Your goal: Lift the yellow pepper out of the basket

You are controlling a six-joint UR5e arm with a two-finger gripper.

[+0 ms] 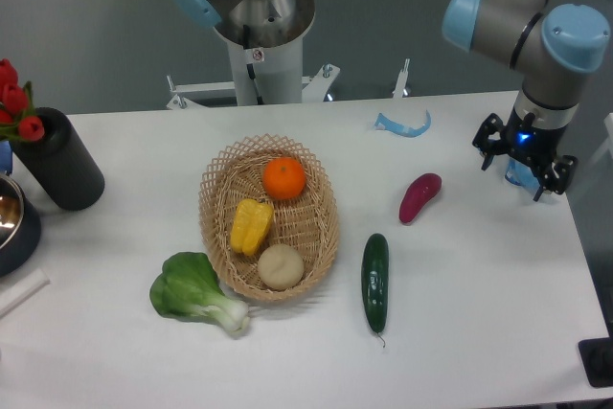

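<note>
I find the claw (525, 168) spread, empty, far right of the basket (216, 189); the yellow pepper (251, 226) lies inside between orange (284, 178) and potato (281, 266); I advise descending vertically, closing across its ridges.

setting: robotics lab | evidence: arm (536, 21) with blue joint caps standing over a plain white counter (479, 332) | pedestal (257, 55) bolted behind | grey floor showing beyond | props: toy vegetables lying about, basket (215, 208) sitting centre
</note>
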